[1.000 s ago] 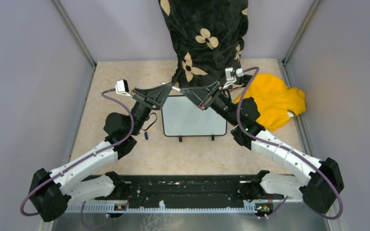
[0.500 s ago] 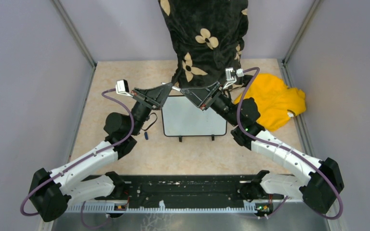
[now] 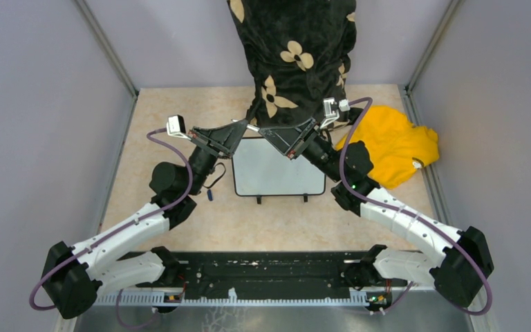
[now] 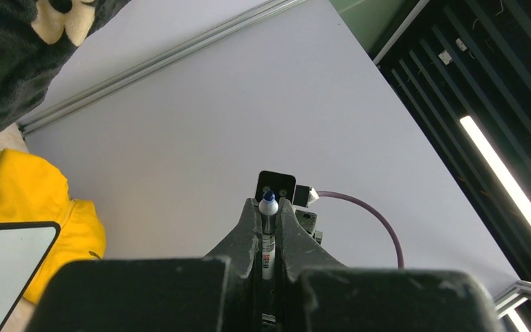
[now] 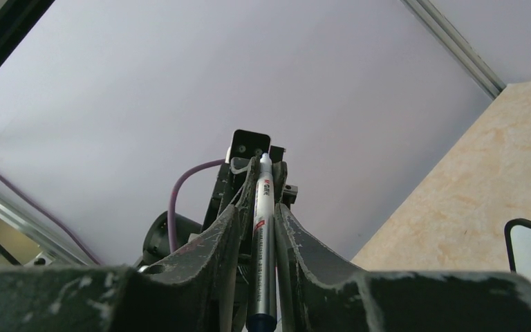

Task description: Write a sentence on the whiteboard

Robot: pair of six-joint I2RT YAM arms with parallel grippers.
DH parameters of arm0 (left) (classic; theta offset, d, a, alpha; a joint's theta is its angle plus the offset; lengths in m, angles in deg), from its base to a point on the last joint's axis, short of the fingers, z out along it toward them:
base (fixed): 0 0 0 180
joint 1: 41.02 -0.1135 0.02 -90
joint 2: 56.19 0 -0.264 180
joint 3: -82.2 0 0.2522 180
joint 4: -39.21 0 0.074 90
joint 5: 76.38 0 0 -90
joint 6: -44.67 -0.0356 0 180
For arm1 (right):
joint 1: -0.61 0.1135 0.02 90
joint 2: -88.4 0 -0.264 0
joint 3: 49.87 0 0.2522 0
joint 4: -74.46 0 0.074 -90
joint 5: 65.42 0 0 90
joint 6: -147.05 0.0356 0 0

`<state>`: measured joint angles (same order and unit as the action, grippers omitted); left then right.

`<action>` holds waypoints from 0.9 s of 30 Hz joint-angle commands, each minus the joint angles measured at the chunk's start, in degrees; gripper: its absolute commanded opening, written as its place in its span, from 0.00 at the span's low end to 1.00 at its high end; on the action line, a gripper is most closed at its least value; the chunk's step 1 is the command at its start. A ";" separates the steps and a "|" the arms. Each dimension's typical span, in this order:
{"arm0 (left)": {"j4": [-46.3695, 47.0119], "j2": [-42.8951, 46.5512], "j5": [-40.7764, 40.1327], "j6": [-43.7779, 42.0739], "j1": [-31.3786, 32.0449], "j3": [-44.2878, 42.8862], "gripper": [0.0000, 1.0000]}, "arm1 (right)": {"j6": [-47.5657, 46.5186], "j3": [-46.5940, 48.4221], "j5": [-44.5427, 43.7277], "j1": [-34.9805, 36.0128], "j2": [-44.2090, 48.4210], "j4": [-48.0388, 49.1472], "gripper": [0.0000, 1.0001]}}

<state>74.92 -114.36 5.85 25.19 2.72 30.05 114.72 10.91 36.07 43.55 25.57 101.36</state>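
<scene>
**Left-gripper pinch on the marker, board unwritten**

Nearest, just off the board's near-left corner: a small blue piece [image 3: 209, 195], probably the pen's cap.

Next, the whiteboard [image 3: 280, 169], flat at mid-table with its black feet toward the arms. No sentence on it in any view.

Over its far edge, fingertip to fingertip:
- **Left gripper** [image 3: 245, 126]: closed hard on the marker [image 4: 267, 242], blue nib bare and pointing away from the right gripper [image 3: 263, 130].
- **Between the right fingers:** a marker barrel [image 5: 263, 256], its dark blue end nearest that camera. Pinched or merely cradled, cannot tell. Same pen.

Farther right, near the board's far corner: a yellow cloth [image 3: 390, 145]. Farthest back: a dark flowered fabric [image 3: 294, 55].

Judged step: readying the pen between the two grippers, with writing not begun. Calls next for one sure hold and a clear release by the other side. After that, nib tipped down onto the white face, lightly enough not to skid the board.

Print: red and black lettering on the barrel in both wrist views, too small to read.
</scene>
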 commanded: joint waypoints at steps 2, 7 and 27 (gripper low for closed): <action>-0.71 0.09 -0.21 0.05 0.50 1.25 0.00 | 0.23 0.00 -0.74 -0.32 0.78 5.07 0.26; -0.84 0.03 -0.23 0.05 0.46 1.23 0.00 | 0.07 0.17 -0.41 -0.29 0.71 5.02 0.22; -0.67 -0.27 -0.34 0.14 0.79 1.42 0.00 | -0.82 -1.08 -2.97 -0.34 2.19 4.68 0.21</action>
<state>74.51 -114.45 5.65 25.62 3.03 30.90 114.59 9.52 34.01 43.55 25.97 101.82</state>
